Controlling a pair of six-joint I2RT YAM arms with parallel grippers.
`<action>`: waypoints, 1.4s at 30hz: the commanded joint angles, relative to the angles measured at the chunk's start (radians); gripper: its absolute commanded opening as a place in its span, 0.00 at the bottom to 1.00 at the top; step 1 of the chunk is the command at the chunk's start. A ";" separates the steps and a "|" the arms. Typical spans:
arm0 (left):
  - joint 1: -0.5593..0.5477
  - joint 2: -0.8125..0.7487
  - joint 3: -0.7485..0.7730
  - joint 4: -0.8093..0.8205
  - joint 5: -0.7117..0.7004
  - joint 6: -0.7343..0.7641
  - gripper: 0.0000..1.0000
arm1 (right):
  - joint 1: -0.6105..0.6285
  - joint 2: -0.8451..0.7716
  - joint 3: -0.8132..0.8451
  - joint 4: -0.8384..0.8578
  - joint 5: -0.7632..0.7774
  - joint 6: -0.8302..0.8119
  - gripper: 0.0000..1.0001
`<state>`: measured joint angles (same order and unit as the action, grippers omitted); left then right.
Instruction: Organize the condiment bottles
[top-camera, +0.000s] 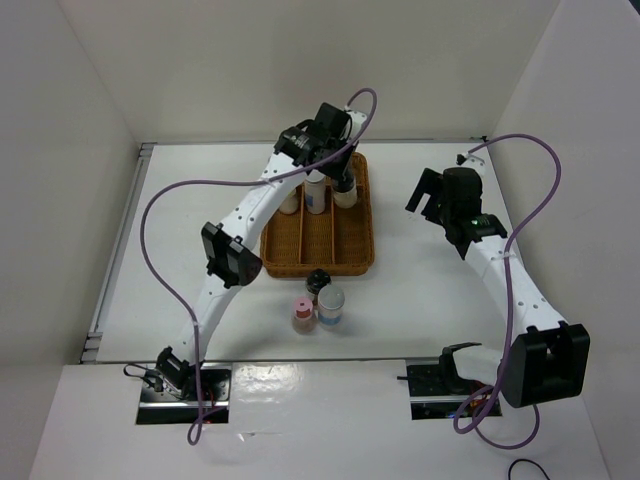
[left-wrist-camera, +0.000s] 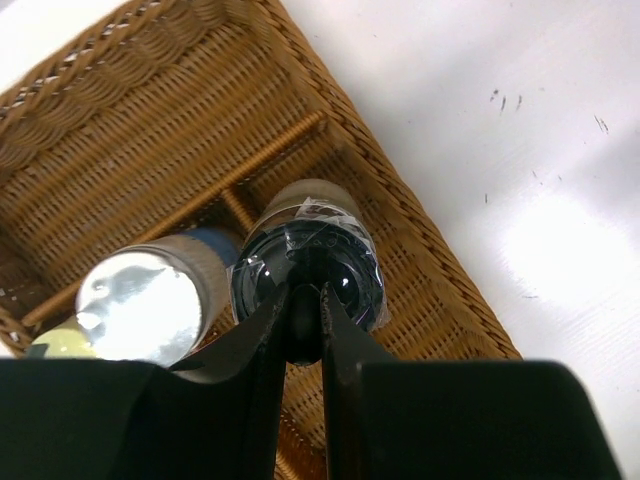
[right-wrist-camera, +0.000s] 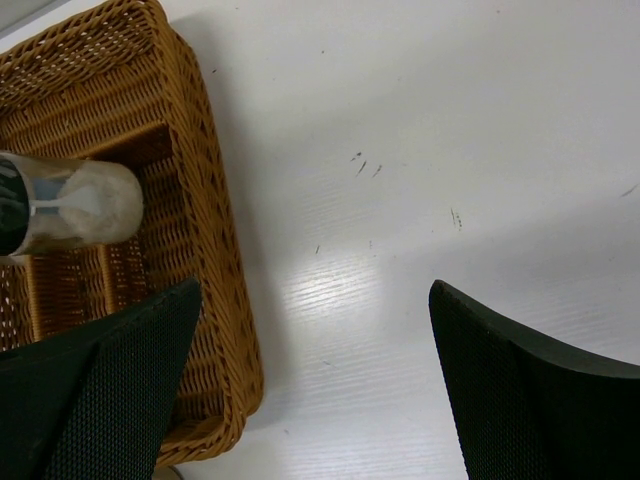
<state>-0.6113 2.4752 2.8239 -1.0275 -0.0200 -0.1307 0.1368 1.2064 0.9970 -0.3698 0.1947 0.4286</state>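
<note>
Left gripper (left-wrist-camera: 305, 300) clamps one black-capped bottle (left-wrist-camera: 340, 260), two others (top-camera: 315, 192) crowding it in the basket (top-camera: 320, 252). My right gripper (right-wrist-camera: 312, 300) gapes; three bottles (top-camera: 331, 305) stand lower centre.

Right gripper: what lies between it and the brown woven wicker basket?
Only bare white table separates the open right gripper from the brown woven wicker basket; the top external view shows it.

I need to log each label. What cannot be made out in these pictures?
Top view: the left arm's wrist covers most of the black-capped bottle in the basket.
Right wrist view: the left edge cuts off that bottle's cap.
Top view: print on the pink bottle, blue-labelled bottle and second black-capped bottle is too small.
Left wrist view: the left tool hides most of the cream-capped bottle with its body.
</note>
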 joint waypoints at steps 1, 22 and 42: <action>-0.004 0.011 0.058 0.046 0.040 0.011 0.20 | -0.006 -0.015 0.045 0.008 -0.001 -0.008 0.98; 0.007 0.179 0.175 0.046 -0.008 0.011 0.46 | -0.006 -0.015 0.045 0.008 -0.095 -0.106 0.98; 0.073 -0.421 0.010 -0.144 -0.300 -0.133 1.00 | 0.346 -0.102 0.267 -0.058 -0.506 -0.496 0.98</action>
<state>-0.5827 2.1929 2.8880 -1.1015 -0.1783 -0.1997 0.3790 1.1275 1.1862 -0.4076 -0.2623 0.0216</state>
